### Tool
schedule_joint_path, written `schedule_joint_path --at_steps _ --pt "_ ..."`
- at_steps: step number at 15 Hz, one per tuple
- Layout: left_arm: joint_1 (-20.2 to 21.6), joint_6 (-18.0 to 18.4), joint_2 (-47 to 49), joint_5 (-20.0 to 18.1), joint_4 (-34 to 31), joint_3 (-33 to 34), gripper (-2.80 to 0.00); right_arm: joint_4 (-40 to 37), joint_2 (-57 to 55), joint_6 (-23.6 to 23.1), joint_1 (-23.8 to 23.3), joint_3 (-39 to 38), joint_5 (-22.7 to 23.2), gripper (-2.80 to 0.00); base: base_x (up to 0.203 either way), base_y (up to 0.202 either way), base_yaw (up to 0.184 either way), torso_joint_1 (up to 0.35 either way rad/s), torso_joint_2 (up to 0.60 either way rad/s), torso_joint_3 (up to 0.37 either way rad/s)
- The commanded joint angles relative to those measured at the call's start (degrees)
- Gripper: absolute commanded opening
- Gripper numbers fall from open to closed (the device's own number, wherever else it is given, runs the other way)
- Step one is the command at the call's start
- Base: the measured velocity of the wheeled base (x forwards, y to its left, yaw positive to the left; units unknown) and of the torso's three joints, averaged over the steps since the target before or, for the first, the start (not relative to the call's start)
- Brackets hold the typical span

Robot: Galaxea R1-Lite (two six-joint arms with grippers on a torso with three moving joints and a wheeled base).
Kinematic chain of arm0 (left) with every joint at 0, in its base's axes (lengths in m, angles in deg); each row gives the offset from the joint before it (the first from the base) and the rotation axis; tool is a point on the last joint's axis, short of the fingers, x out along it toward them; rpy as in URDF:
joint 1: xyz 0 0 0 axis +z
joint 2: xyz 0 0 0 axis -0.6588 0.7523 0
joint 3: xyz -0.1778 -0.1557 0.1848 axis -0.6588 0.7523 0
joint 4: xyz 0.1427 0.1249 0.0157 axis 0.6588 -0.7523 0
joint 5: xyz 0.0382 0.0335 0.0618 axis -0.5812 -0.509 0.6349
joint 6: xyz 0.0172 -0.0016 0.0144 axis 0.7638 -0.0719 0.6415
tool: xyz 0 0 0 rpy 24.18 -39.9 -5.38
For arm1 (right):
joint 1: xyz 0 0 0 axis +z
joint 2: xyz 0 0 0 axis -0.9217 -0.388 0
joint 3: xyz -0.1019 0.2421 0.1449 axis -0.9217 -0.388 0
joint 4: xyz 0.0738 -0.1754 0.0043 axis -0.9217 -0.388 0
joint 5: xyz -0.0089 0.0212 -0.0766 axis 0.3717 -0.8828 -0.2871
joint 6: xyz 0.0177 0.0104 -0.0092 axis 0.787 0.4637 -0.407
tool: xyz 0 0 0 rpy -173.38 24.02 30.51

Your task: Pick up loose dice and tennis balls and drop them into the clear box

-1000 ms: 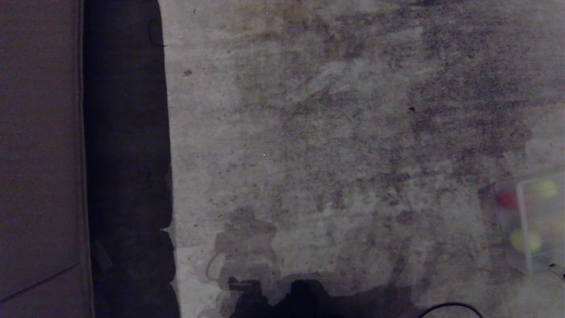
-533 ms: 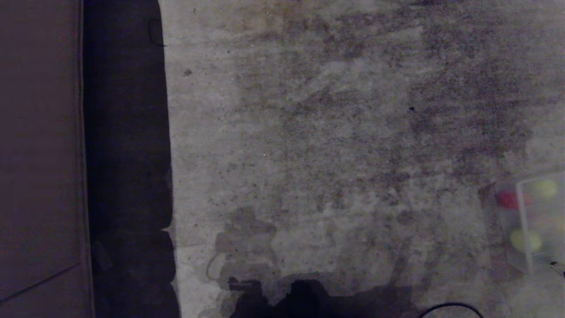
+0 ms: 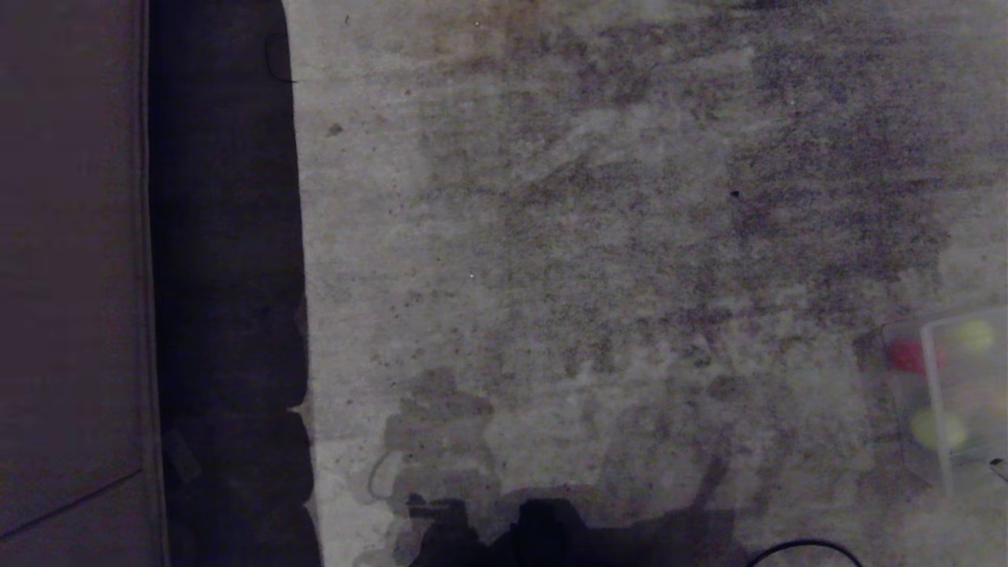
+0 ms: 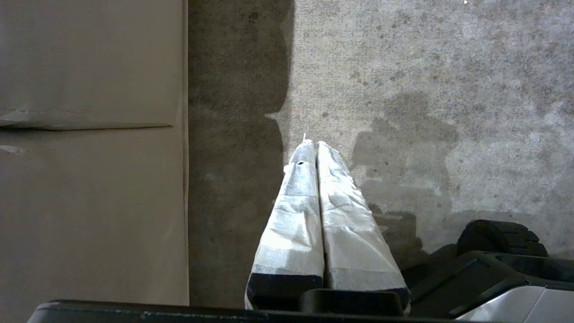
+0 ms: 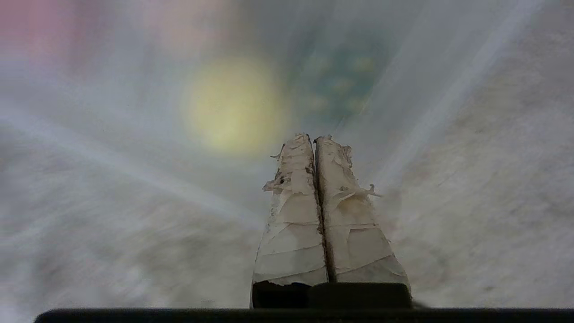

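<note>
Honestly, with my right gripper (image 5: pixel 315 140) pressed together and empty beside the clear box (image 3: pixel 933 394), I risk knocking its wall.

Head camera: stained grey floor (image 3: pixel 591 236) fills most of the view. Far on my right, cut by the edge, clear box (image 3: pixel 933 394). Seen blurred through its plastic: red die (image 3: pixel 906 356), tennis ball (image 3: pixel 937 429), second tennis ball (image 3: pixel 976 335). On my left, dark strip (image 3: pixel 224 276), then brown panel (image 3: pixel 71 276). Black cable (image 3: pixel 803 547) loops nearest me.
</note>
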Motion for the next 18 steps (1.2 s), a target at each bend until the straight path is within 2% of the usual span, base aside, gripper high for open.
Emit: schedule_joint_path --at_steps 1,3,5,7,10,12,14,16,18 --pt "0.0 -0.03 0.09 0.03 0.01 0.09 -2.8 0.16 9.49 -0.19 0.12 -4.56 3.86 -2.8 0.0 0.0 0.0 0.0 0.0 0.0" --pt "0.0 -0.03 0.09 0.03 0.01 0.09 -2.8 -2.34 19.65 -1.69 1.79 -9.24 6.81 -2.8 0.0 0.0 0.0 0.0 0.0 0.0" --pt "0.0 -0.03 0.09 0.03 0.01 0.09 -2.8 -7.94 30.49 -6.1 5.81 -14.17 7.83 -2.8 0.0 0.0 0.0 0.0 0.0 0.0" --pt "0.0 -0.03 0.09 0.03 0.01 0.09 -2.8 -17.73 42.59 -13.0 12.41 -20.8 7.66 -2.8 0.0 0.0 0.0 0.0 0.0 0.0" --pt "0.0 -0.03 0.09 0.02 0.01 0.09 -2.8 -33.65 61.37 -20.63 23.14 -29.4 3.71 -2.8 0.0 0.0 0.0 0.0 0.0 0.0" --pt "0.0 -0.03 0.09 0.03 0.01 0.09 -2.8 -40.8 75.22 -22.27 30.59 -34.15 -0.44 -2.8 0.0 0.0 0.0 0.0 0.0 0.0" --pt "0.0 -0.03 0.09 0.03 0.01 0.09 -2.8 -48.03 90.12 -20.93 39.68 -36.76 -6.39 -2.8 0.0 0.0 0.0 0.0 0.0 0.0" --pt "0.0 -0.03 0.09 0.03 0.01 0.09 -2.8 -55.39 102.16 -19.47 47.87 -38.65 -15.9 -2.8 0.0 0.0 0.0 0.0 0.0 0.0" --pt "0.0 -0.03 0.09 0.03 0.01 0.09 -2.8 -60.9 111.13 -18.43 53.82 -39.71 -26.09 -2.8 0.0 0.0 0.0 0.0 0.0 0.0"
